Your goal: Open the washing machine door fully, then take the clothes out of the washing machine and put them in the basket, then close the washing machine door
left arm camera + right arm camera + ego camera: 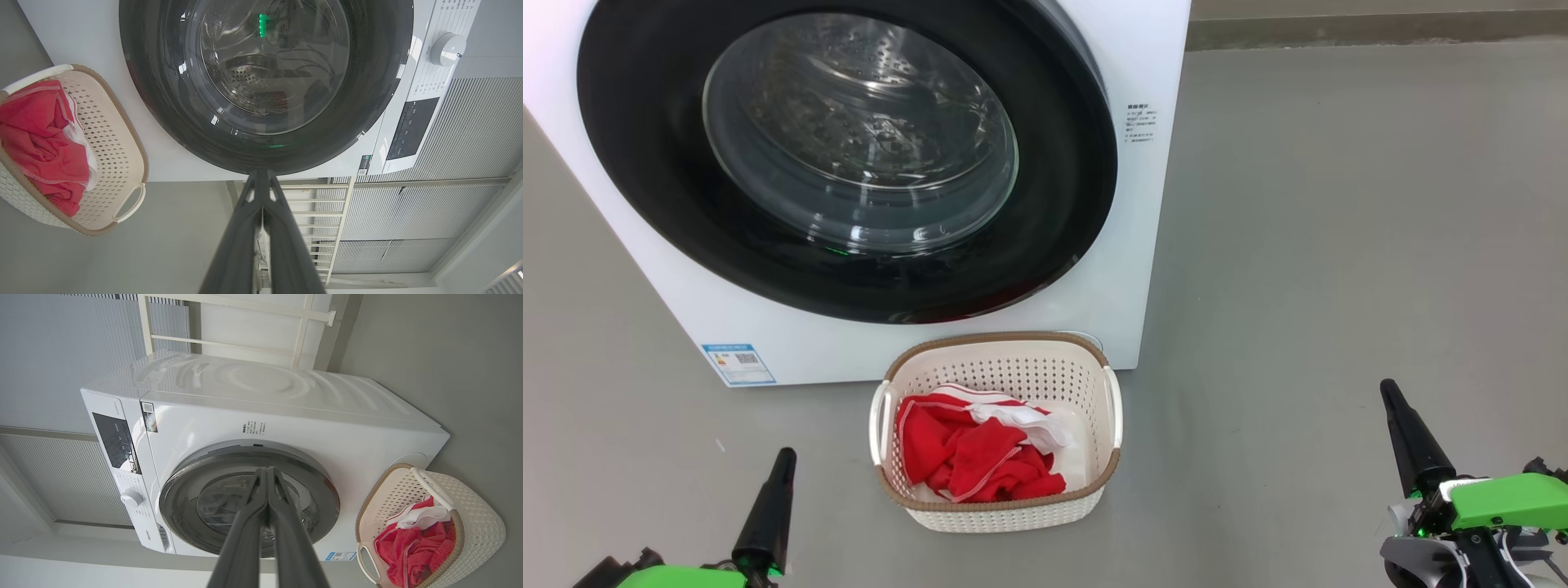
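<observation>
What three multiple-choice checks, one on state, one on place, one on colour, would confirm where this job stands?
1. How does the washing machine door sit on the washing machine?
A) wide open
B) half open
C) shut

2. Where are the clothes?
A) inside the washing machine
B) in the basket
C) draped over the door

3. What colour is the basket's rim?
A) brown
B) blue
C) black

Answers:
1 C, the door's black rim lies flush against the white front.
2 B, the red heap lies within the basket's perforated walls.
3 A, a brown woven-look band runs round the basket's top.
</observation>
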